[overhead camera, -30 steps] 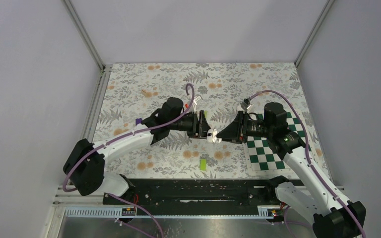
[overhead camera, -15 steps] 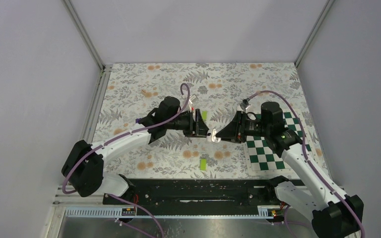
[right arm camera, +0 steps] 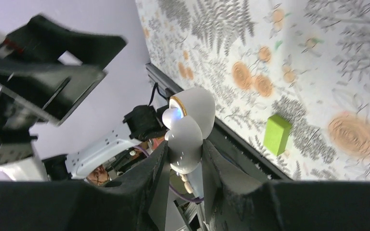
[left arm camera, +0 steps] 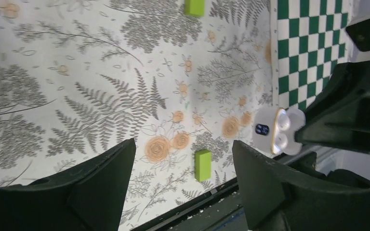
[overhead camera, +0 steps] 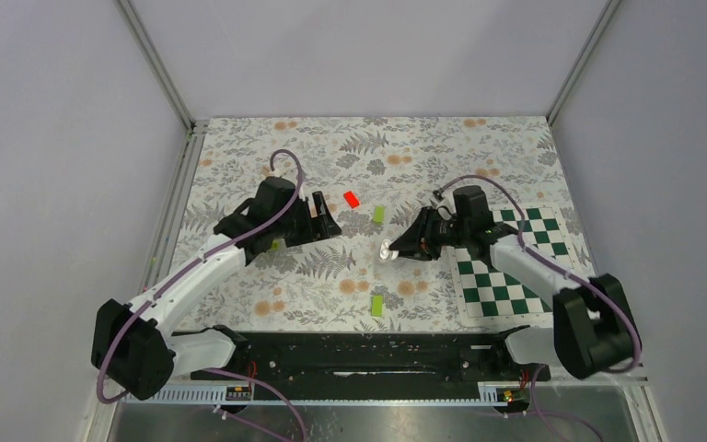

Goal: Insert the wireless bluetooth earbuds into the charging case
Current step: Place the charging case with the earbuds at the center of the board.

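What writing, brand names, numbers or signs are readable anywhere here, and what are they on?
No text is readable.
The charging case, held in the right gripper, has a small dark patch with pale marks on it, too small and blurred to read.
Nothing else in view shows lettering.

This looks like a robotics lab test cell. Plain grey walls (overhead camera: 55,138) and metal frame posts (overhead camera: 155,63) enclose a floral tablecloth (overhead camera: 423,147) with a black mounting rail (overhead camera: 359,354) at its near edge.

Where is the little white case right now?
In the top view, near the middle: the white glossy charging case is pinched in the right end effector, left of the green checkered mat.
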### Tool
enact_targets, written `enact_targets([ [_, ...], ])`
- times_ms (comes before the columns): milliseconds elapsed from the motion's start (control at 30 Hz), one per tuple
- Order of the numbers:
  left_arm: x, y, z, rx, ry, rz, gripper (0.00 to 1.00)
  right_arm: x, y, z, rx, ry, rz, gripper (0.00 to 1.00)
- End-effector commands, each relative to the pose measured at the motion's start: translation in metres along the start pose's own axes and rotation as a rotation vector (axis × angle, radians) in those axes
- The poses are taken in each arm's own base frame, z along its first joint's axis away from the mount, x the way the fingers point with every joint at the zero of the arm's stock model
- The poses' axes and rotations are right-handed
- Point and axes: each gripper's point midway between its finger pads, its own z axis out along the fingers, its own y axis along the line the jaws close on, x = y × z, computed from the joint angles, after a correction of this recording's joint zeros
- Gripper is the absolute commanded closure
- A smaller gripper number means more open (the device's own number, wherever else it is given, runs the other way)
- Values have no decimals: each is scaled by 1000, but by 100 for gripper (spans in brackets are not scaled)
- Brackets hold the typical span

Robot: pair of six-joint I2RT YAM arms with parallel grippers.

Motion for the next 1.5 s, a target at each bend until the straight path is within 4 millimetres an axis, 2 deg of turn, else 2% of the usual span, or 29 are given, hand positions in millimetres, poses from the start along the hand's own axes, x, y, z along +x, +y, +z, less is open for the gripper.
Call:
enact_targets([
  [0,-20,17,-15,-97,-112,16,25,-23,8,28,-54,-9,-35,100],
  [167,-17,19,-15,-99,-112,-2,25,-17,-3,64,-6,80,-16,100],
  [300,-13,18,-13,-90,-97,-14,25,-16,-23,77,30,119,19,100],
  [533,-9,20,-12,-87,-98,-38,23,1,-92,63,335,152,14,100],
  [633,-9,19,-12,-82,-94,-44,23,5,-110,59,403,162,18,100],
  [767,-7,19,-12,-77,-91,-50,23,9,-124,52,462,146,17,99],
  [900,-5,19,-11,-75,-82,-52,23,11,-134,44,512,123,6,95],
  [933,-4,18,-10,-72,-79,-52,23,12,-137,42,526,118,6,91],
  [1033,-4,17,-10,-66,-75,-51,23,13,-140,37,542,104,1,68],
  [1133,-3,17,-10,-62,-73,-50,23,13,-141,31,559,83,-7,55],
  [1367,-1,18,-6,-55,-65,-52,23,12,-140,17,603,47,-35,52],
  [1467,-1,17,-6,-52,-66,-47,23,13,-134,13,589,32,-42,52],
])
